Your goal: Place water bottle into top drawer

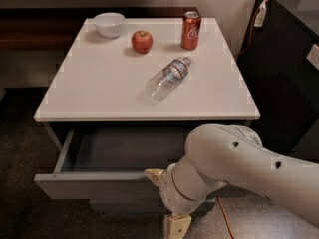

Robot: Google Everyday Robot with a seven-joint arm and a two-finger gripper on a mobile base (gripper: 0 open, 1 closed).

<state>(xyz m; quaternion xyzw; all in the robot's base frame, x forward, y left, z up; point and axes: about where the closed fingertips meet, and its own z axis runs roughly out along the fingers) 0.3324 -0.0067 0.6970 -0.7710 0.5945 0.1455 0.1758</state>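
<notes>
The water bottle (167,78) lies on its side on the white table top (99,88), cap pointing toward the back right, near the red soda can (191,30). The top drawer (107,182) is pulled open below the table top, and its shallow grey interior shows nothing inside. My gripper (165,202) is low in front of the drawer's right part, at the end of the big white arm (239,168), well below and apart from the bottle. The arm hides the drawer's right end.
A red apple (142,41) and a white bowl (109,24) stand at the back of the table. A black cabinet (289,73) stands close on the right, with an orange cable along the wall and floor. Two lower drawers sit under the open one.
</notes>
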